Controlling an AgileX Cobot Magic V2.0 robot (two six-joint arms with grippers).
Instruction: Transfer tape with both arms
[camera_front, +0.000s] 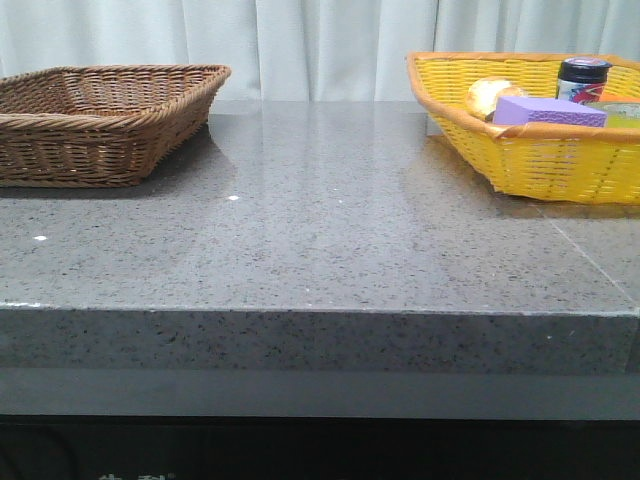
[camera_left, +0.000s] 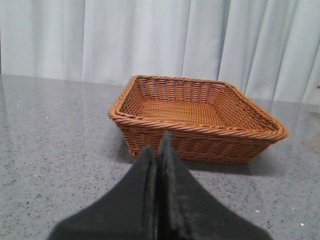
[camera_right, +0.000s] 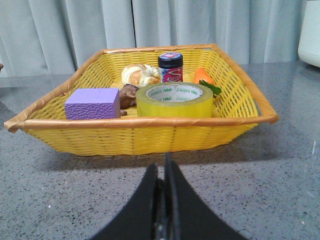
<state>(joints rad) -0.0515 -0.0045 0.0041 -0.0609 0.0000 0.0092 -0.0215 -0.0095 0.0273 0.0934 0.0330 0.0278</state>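
Each black pincer, left (camera_left: 159, 150) and right (camera_right: 163, 172), is pressed closed, empty; glossy yellow tape (camera_right: 174, 100) sits in the woven yellow basket (camera_right: 150, 135).

Bare countertop (camera_front: 320, 240) between brown basket (camera_front: 100, 125) and yellow basket (camera_front: 530, 150)

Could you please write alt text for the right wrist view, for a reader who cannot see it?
A yellow wicker basket on a grey speckled table holds the tape lying flat, a purple sponge block, a bread roll, a dark-lidded jar and an orange item. The right gripper, fingers together, points at the basket from outside it.
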